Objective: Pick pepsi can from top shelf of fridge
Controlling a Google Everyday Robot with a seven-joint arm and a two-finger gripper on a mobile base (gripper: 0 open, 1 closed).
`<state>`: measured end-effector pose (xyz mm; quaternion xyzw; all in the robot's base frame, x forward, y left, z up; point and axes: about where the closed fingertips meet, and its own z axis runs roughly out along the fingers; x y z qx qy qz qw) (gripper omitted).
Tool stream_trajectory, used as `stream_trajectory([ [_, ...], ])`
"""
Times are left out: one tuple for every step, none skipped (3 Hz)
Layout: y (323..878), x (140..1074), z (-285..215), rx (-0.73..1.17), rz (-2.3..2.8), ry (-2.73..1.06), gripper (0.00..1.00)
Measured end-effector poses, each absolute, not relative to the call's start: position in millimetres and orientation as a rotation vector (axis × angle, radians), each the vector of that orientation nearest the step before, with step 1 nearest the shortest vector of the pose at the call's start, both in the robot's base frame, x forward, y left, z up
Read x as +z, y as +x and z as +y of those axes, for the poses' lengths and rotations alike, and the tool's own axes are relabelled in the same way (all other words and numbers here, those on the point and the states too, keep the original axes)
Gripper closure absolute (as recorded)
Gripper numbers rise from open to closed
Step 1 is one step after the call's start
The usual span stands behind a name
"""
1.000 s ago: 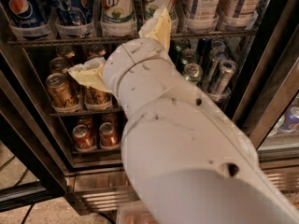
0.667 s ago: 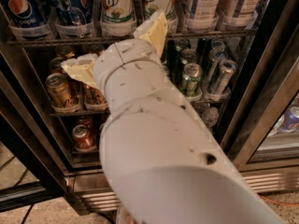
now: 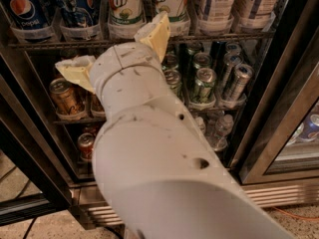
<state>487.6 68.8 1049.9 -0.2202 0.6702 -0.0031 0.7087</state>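
1. My tool (image 3: 113, 46) has shifted slightly left since a moment ago; its cream fingers (image 3: 75, 71) stay spread wide, holding nothing.
2. It sits just under the top shelf (image 3: 224, 35).
3. The pepsi can (image 3: 75, 6) stands on that shelf, up and left, untouched.
4. My white arm (image 3: 149, 148) hides the middle of the fridge (image 3: 279, 133); green cans (image 3: 204, 83) show to the right, a gold can (image 3: 65, 96) to the left.

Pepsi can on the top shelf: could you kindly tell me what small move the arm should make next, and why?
Probably raise the pincer and shift it left in the view. It sits open, mostly below the top shelf, in front of the gold cans, while the pepsi can stands above and further left.
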Motion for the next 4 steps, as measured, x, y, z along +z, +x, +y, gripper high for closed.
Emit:
stream_trajectory([
  [501.4, 1045.2, 77.1, 0.063, 1.494, -0.417, 0.0],
  [523.8, 1039.3, 75.4, 0.138, 1.527, -0.364, 0.0],
  [540.1, 1038.9, 76.4, 0.196, 1.547, -0.372, 0.0],
  [545.1, 1035.1, 85.6, 0.252, 1.571, -0.438, 0.0],
])
